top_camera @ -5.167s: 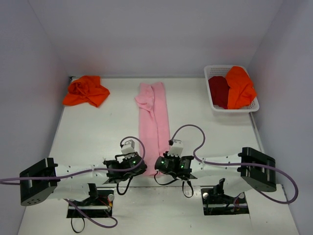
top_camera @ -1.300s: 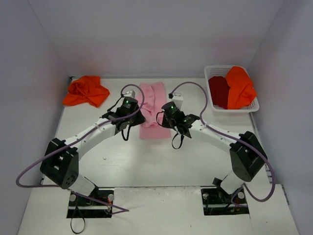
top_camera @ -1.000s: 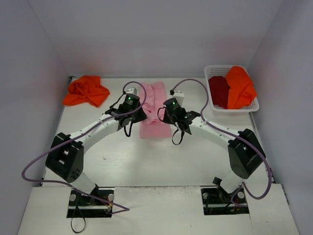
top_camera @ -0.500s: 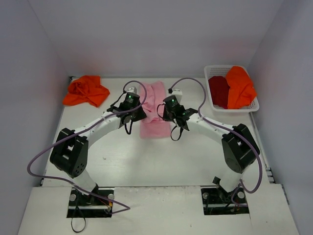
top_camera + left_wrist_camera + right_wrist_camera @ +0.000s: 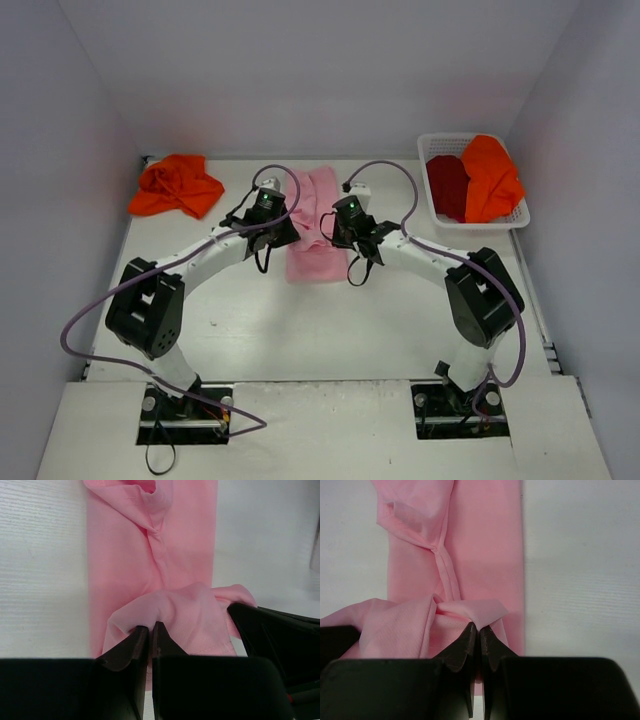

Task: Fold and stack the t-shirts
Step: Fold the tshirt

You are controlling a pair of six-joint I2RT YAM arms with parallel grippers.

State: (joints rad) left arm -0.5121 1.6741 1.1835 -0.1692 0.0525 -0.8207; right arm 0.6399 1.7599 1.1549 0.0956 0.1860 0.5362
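Pink t-shirt [image 5: 170, 615] pinched in wrist views, basket [image 5: 443, 142] overhead only

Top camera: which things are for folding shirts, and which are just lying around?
For the job: pink t-shirt, held by left gripper and right gripper; left orange t-shirt; right orange t-shirt and dark red t-shirt, inside white basket.
Just lying about: white basket.

Cuts off the pink shirt [image 5: 150, 555] at the top of both wrist views; hides part of the dark red shirt [image 5: 447, 188] under the orange shirt [image 5: 490, 180], in the basket [image 5: 443, 139].
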